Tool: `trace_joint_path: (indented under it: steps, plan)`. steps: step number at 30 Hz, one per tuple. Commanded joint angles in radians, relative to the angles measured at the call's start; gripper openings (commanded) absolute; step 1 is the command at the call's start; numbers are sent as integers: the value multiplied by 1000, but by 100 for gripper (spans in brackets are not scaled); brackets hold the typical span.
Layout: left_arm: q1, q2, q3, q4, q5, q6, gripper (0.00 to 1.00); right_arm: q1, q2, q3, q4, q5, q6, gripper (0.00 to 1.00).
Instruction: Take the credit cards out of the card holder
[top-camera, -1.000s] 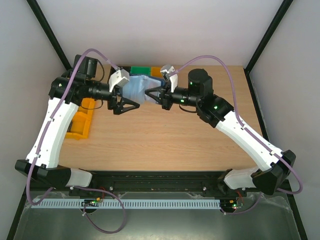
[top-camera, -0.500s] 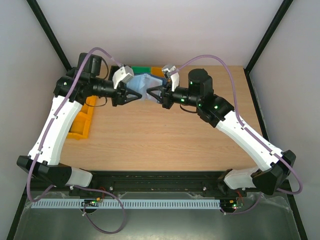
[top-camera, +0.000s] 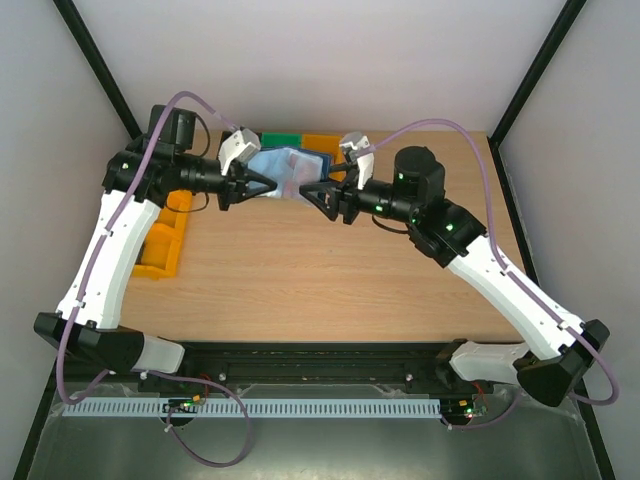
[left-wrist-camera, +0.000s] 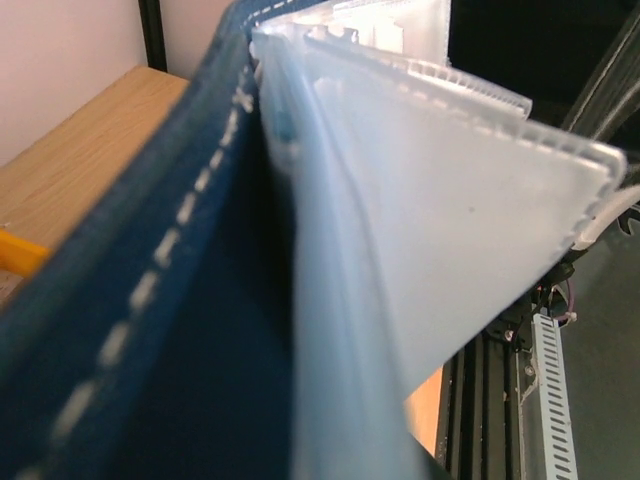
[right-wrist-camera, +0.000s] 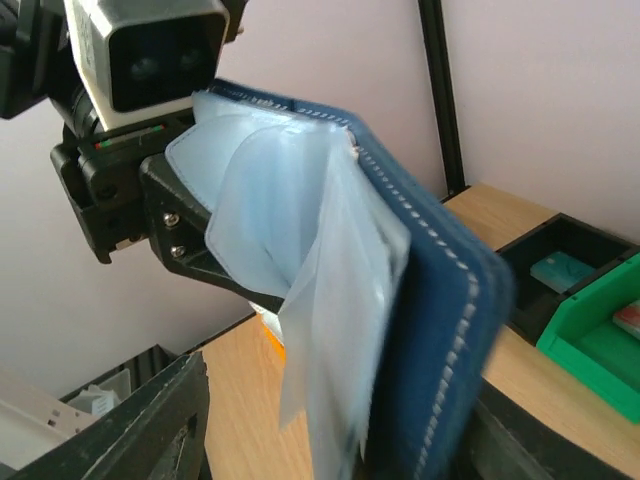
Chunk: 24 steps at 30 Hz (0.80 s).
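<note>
From above, the holder (top-camera: 285, 168) hung open over the far side of the table (top-camera: 330, 270) near the green bin (top-camera: 282, 141), with the left gripper (top-camera: 252, 186) clamped on its left end and the right gripper (top-camera: 320, 193) at its right. The left wrist view showed only its navy cover and clear sleeves (left-wrist-camera: 450, 210). In the right wrist view, the right fingers (right-wrist-camera: 150, 420) stood apart with the holder between them.
</note>
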Motion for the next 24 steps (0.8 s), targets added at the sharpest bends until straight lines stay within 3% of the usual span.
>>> trace_joint_path:
  steps: [1, 6, 11, 24]
  plan:
    - [15, -27, 10, -60, 74, 65, 2, -31, -34, -12, -7, 32, -24, 60]
    - [16, -29, 27, -109, 103, 118, 2, -55, -64, -14, -38, 36, -56, 62]
    - [24, -34, 45, -153, 147, 169, 2, -65, -80, -12, -80, -19, -109, 56]
    - [43, -38, 59, -157, 149, 170, 2, -68, -60, 3, -198, -76, -196, 62]
